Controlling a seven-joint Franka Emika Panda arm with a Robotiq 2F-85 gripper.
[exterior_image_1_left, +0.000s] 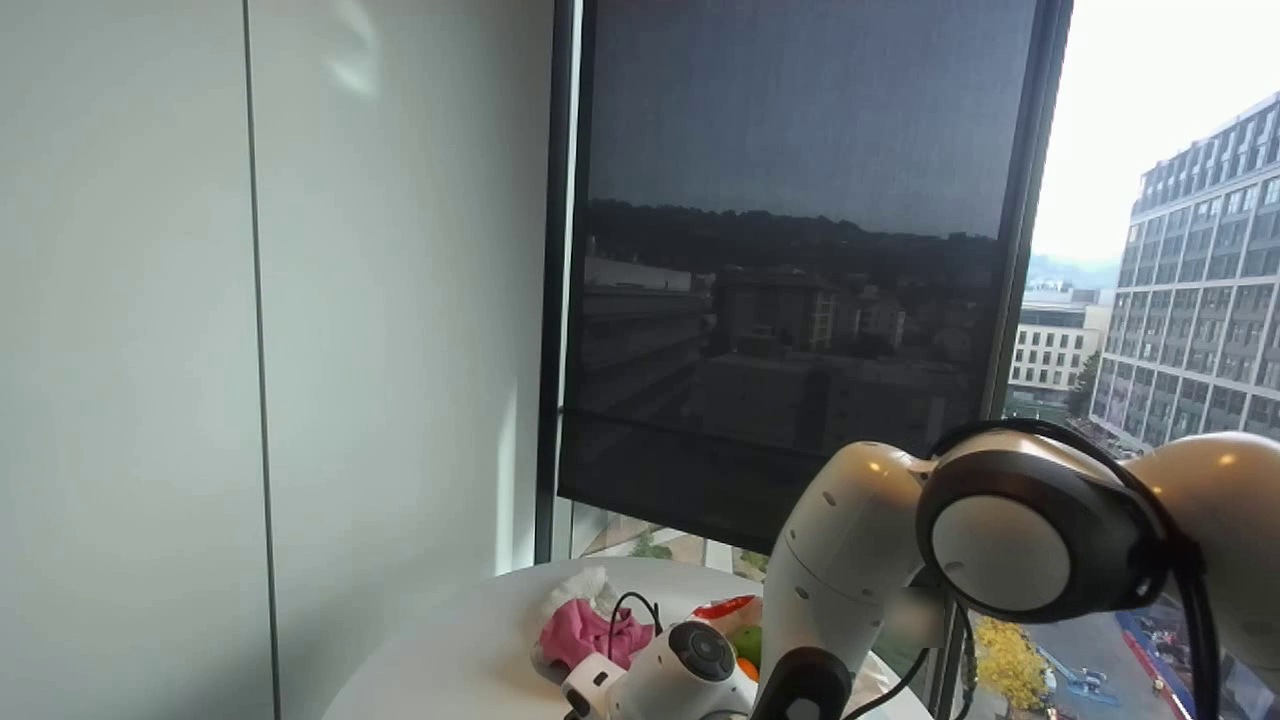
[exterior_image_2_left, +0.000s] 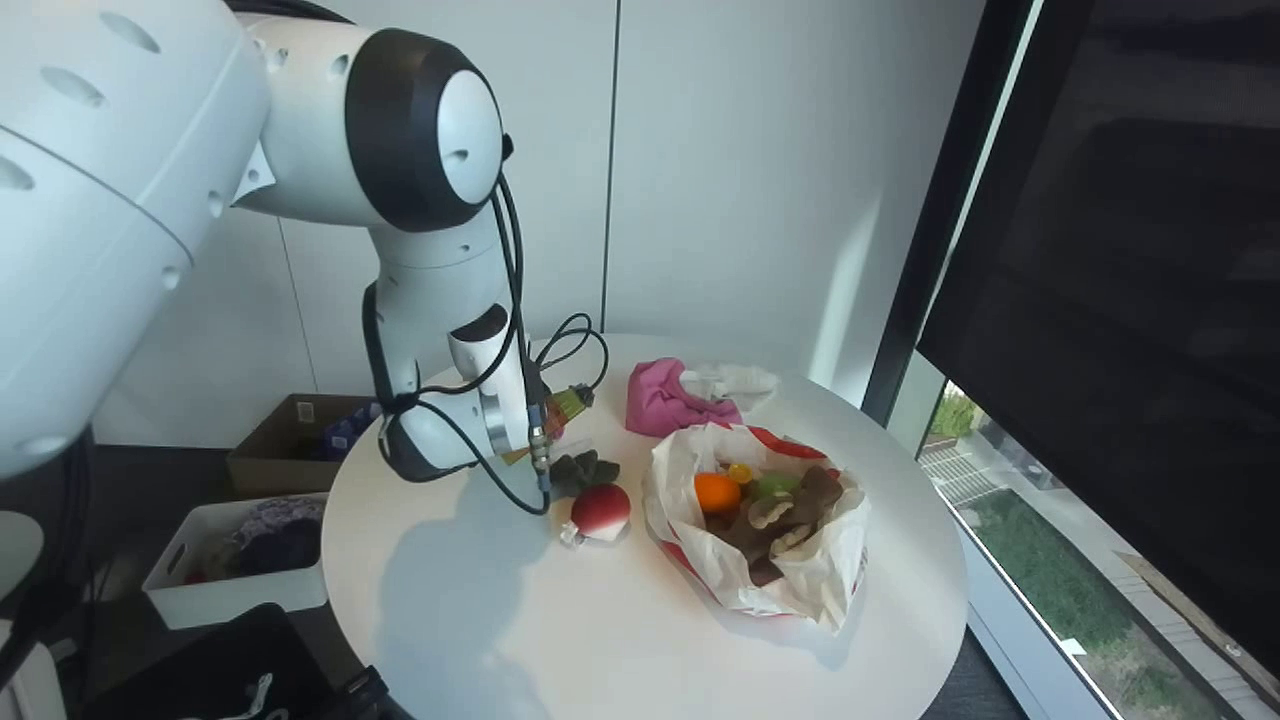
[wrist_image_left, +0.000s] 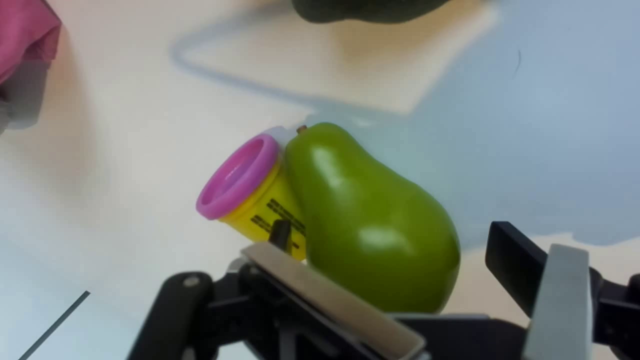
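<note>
The gripper (wrist_image_left: 440, 287) stands spread over the broad end of the green pear (wrist_image_left: 375, 215), gripping nothing; finger contact is hard to judge. The pear lies just beside a yellow tub (wrist_image_left: 267, 212). Centring over the pear, with the tan-faced finger (wrist_image_left: 335, 300) clear of the tub, seems wise. Farther out on the white table (exterior_image_2_left: 600, 640) lie a pink cloth (exterior_image_2_left: 660, 398) and a plastic bag (exterior_image_2_left: 670, 490).

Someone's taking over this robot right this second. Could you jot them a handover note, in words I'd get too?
Gripper: open at the pear, holding nothing.
Where things are: pear lying on the table beside the tub; bag also on the table, with an orange in it.
Done: open gripper lined up with the pear, it seems.
Left: pear not yet gripped or lifted.
</note>
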